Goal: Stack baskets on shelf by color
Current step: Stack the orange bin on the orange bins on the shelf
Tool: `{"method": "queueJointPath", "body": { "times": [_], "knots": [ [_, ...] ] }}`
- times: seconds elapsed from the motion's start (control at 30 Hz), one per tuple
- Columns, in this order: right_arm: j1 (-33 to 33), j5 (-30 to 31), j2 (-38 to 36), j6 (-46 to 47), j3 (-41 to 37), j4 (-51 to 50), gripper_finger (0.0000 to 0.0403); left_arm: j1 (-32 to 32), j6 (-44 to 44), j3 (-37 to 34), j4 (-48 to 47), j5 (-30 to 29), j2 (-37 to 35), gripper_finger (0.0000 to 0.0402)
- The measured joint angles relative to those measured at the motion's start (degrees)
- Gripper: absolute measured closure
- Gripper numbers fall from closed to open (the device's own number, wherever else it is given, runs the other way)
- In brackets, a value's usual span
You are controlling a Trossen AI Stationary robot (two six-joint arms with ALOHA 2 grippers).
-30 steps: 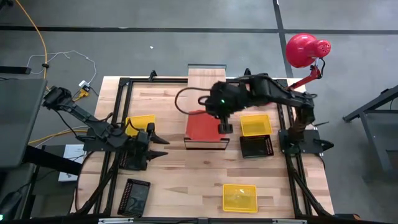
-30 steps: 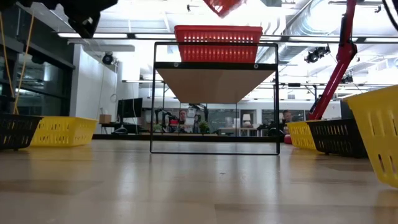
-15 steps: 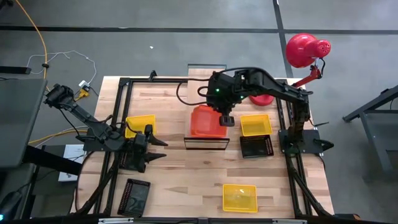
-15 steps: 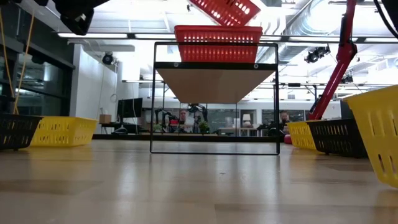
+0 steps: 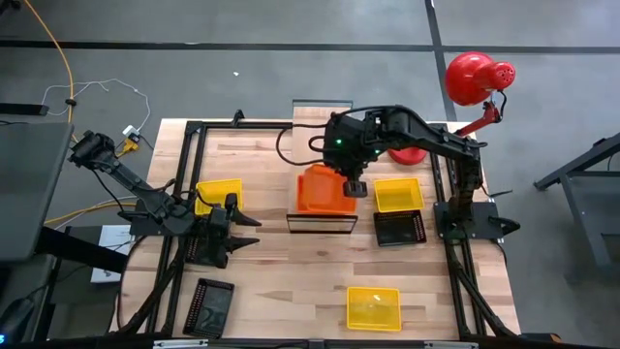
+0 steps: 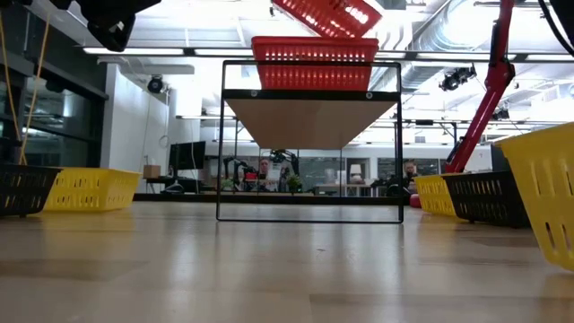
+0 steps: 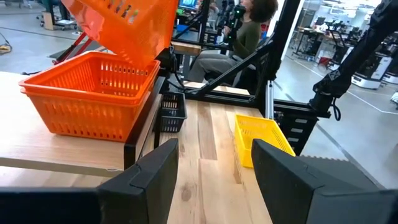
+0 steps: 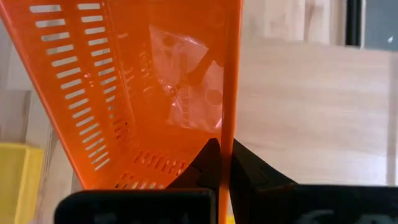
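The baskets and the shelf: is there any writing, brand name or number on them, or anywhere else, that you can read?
No text can be read in any view.
Held orange basket, pinched by the right gripper: a clear sticker or bag inside it, any print too blurred to read.
Orange baskets on the shelf: no label shows.
Screens in the room behind: too small to read.

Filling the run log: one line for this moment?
right pincer: shut on orange basket, tilted above shelf's orange stack | left pincer: open, waiting

Tilted basket (image 5: 323, 186) above baskets stacked on shelf (image 5: 323, 120), mid-desk (image 5: 291, 281); two baskets (image 5: 398, 195) right, apparently adjoining; others left and front.
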Motion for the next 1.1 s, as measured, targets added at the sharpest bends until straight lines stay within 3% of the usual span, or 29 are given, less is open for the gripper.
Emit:
{"method": "queueJointPath", "body": {
  "times": [0.6,1.1],
  "knots": [
    [0.1,0.2,3.3,-1.2,0.0,-0.4,0.0397,0.0,0.0,0.0,-0.1,0.0,0.0,0.0209],
    [0.2,1.7,2.6,2.3,0.0,0.3,0.0251,0.0,0.0,0.0,-0.1,-1.3,0.0,0.0209]
  ]
}}
